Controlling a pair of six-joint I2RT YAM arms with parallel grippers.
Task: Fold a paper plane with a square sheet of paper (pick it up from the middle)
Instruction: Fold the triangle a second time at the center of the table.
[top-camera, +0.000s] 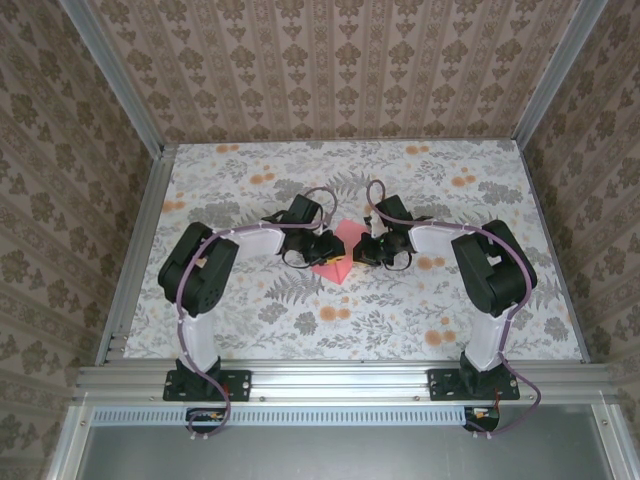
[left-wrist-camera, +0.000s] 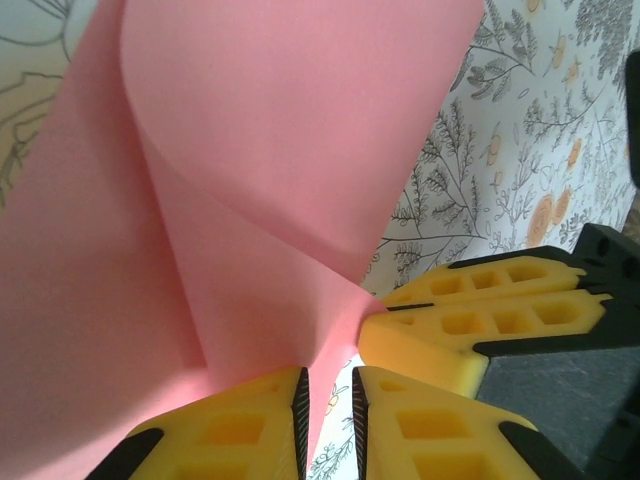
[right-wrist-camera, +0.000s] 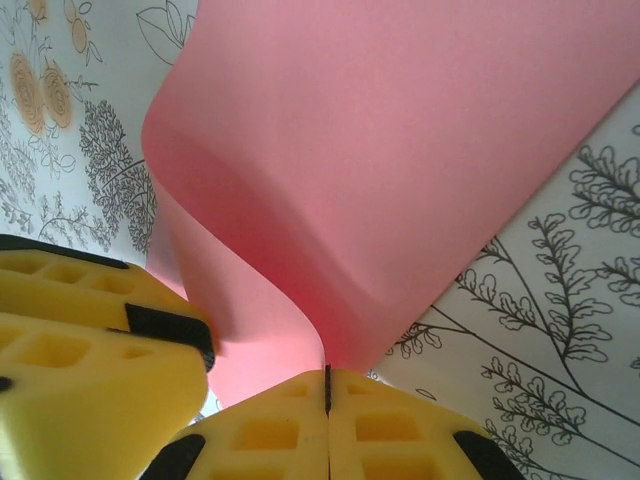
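The square sheet of paper (top-camera: 346, 238) is salmon pink and lifted off the table between both grippers at the centre. It bows in soft curves (left-wrist-camera: 250, 150), with no sharp crease in view. My right gripper (right-wrist-camera: 327, 378) is shut on a lower edge of the sheet (right-wrist-camera: 400, 150). It also appears in the left wrist view as yellow fingers (left-wrist-camera: 470, 320) pinching a paper corner. My left gripper (left-wrist-camera: 330, 385) has its jaws a narrow gap apart. The paper's edge hangs in that gap against the left pad, with the tablecloth showing beside it.
The table (top-camera: 300, 320) wears a white cloth with grey leaves and orange flower prints. Aluminium rails (top-camera: 140, 240) frame it on the sides and front, and patterned walls stand behind. Both arms bend inward, so their wrists crowd the centre.
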